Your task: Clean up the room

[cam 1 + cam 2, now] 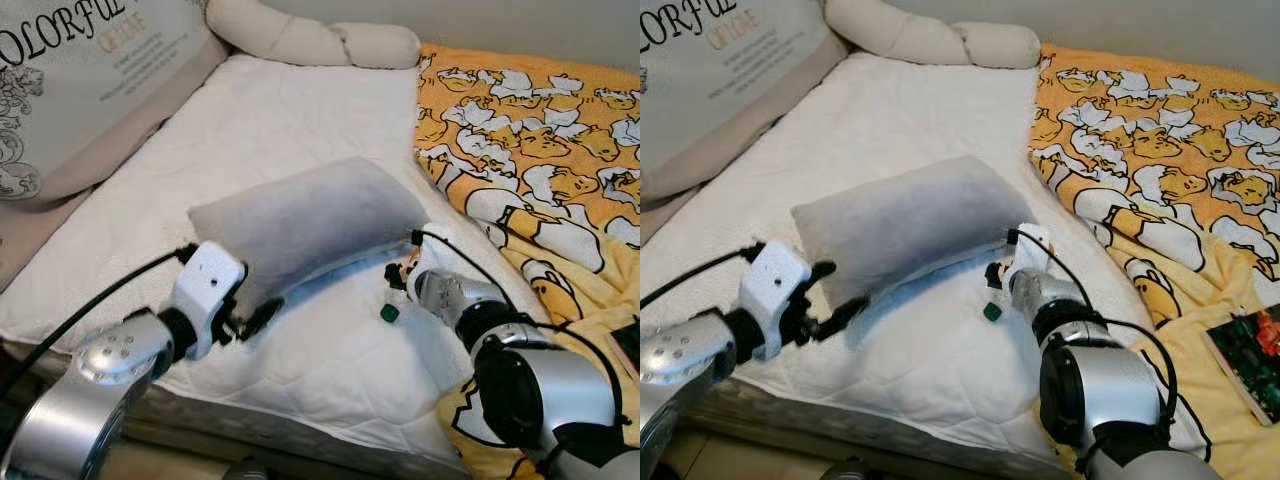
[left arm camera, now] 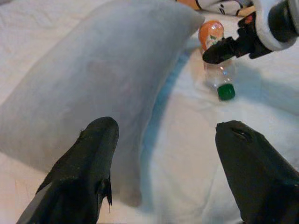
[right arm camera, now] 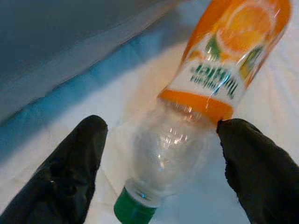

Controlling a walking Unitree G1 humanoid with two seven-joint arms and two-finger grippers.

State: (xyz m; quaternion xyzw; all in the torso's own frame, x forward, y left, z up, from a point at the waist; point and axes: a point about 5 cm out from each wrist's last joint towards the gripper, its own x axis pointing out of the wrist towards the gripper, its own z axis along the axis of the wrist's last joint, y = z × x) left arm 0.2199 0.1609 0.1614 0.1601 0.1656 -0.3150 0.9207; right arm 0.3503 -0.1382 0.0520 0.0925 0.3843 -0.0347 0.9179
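A grey pillow [image 1: 305,225] lies in the middle of the white mattress [image 1: 300,120] of a bed, and all other things are placed here relative to this pillow. Just beside its lower right corner a clear plastic bottle [image 3: 187,121] lies on its side on the mattress; it has an orange label and a green cap [image 1: 389,313], and the cap end points away from the pillow, toward the near edge of the bed. The right pincer [image 3: 163,163] is at this bottle, on the right side of the pillow. Its two black fingers [image 3: 70,172] are spread apart and stand on both sides of the clear part of the bottle near the neck, so the bottle lies between them, but the fingers are not closed on it and I cannot tell if they touch it. The left pincer [image 2: 163,168] is at the lower left end of the pillow, with its fingers also spread wide; one finger is just in front of the pillow's edge and nothing is held. To the right of the pillow a yellow blanket [image 1: 540,150] with a cartoon print covers the bed. Behind the pillow a long beige cushion [image 1: 310,38] lies at the far end of the mattress.
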